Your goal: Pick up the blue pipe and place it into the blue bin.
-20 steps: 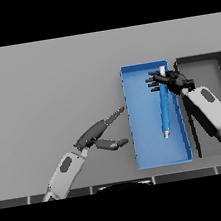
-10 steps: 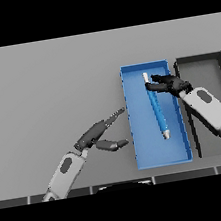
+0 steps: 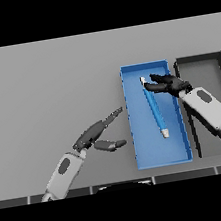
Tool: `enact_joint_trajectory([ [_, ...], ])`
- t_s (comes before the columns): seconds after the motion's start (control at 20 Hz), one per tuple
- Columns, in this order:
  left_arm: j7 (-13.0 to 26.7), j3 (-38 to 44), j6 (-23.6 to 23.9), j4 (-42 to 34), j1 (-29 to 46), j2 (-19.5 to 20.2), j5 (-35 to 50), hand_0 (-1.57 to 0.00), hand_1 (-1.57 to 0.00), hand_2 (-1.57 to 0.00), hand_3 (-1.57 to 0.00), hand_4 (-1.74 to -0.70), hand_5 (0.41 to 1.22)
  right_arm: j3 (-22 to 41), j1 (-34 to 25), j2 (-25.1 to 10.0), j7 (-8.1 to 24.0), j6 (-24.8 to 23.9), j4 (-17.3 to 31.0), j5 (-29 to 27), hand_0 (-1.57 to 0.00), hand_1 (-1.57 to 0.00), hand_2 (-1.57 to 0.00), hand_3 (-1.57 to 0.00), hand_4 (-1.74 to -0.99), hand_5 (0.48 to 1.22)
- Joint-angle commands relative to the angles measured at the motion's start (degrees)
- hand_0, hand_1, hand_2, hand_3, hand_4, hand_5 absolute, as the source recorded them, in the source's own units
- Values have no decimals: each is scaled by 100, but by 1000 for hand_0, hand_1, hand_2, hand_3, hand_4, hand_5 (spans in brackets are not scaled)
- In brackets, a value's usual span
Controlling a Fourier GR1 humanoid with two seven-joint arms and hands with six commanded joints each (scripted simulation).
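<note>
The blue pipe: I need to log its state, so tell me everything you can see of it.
The blue pipe is a slim, straight rod with pale tips, lying flat inside the blue bin, slanted from upper left to lower right. The right hand is at its upper end; whether it touches cannot be told.

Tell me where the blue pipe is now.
In the head view, the blue pipe lies inside the blue bin, right of centre, with the right hand at its far end.

Single head view, looking steeply down on grey table [image 3: 41, 78]
</note>
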Motion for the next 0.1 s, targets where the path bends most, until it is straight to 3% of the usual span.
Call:
enact_joint_trajectory([
  [0.0,-11,11,-12,-29,36,37,18,1,1,1,1,-885,480,10,-18,-66,-21,73,-15,38,-212,-100,-24,-5,-1152,791],
  [0.05,56,17,-28,-34,18,49,35,1,1,1,1,-885,480,11,-10,-36,-33,95,-3,19,-212,-100,-24,-5,-1152,798],
])
